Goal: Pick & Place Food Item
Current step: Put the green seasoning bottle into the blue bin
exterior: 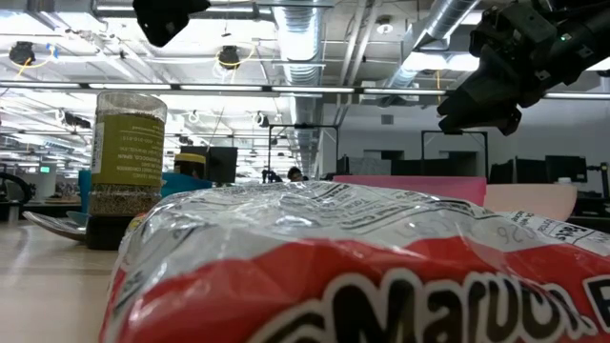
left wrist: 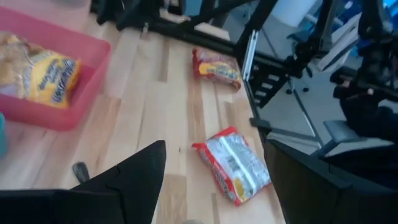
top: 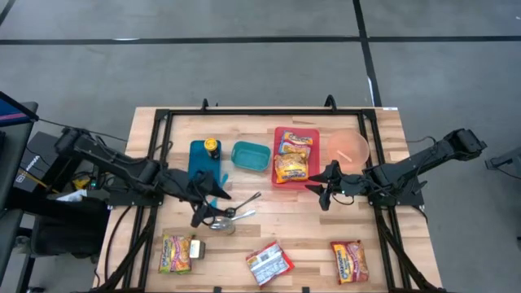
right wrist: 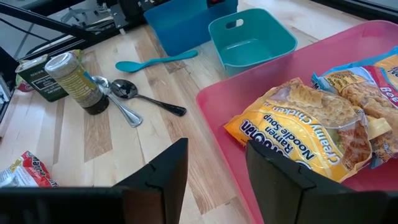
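A red tray at the table's middle holds two ramen packets, also in the right wrist view. Three more packets lie near the front edge: one on the left, one in the middle and one on the right. My left gripper hangs open and empty above the spoons. In its wrist view the fingers frame the middle packet on the table farther off. My right gripper is open and empty, raised over the tray's near right corner.
A teal bin, a blue container with a yellow-lidded jar, and a pink bowl stand at the back. A seasoning jar, two spoons and a teal spoon lie left of the tray.
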`<action>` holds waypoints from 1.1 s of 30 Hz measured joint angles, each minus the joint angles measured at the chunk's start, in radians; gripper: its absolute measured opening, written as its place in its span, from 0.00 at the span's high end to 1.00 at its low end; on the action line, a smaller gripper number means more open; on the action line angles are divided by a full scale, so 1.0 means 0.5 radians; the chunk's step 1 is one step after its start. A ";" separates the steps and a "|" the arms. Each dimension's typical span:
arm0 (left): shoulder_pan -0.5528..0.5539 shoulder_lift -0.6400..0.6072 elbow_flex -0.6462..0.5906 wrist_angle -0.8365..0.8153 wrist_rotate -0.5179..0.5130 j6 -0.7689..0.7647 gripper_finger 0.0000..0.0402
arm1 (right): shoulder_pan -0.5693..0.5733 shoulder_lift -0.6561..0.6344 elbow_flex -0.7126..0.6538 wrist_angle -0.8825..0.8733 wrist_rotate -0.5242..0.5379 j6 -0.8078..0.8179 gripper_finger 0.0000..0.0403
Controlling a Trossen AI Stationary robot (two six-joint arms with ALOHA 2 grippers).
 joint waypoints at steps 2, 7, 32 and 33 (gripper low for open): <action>0.000 0.038 0.000 0.004 0.000 0.001 0.33 | 0.000 0.001 0.000 -0.002 0.000 0.000 0.61; 0.000 0.079 0.000 -0.050 -0.002 0.052 0.33 | 0.000 0.001 0.000 -0.002 0.000 0.000 0.61; -0.275 0.076 0.001 0.318 -0.338 -0.193 0.33 | -0.002 0.001 0.000 -0.010 0.015 0.000 0.61; -0.265 0.076 0.001 0.443 -0.283 -0.116 0.33 | -0.002 0.001 0.000 -0.010 0.016 0.000 0.61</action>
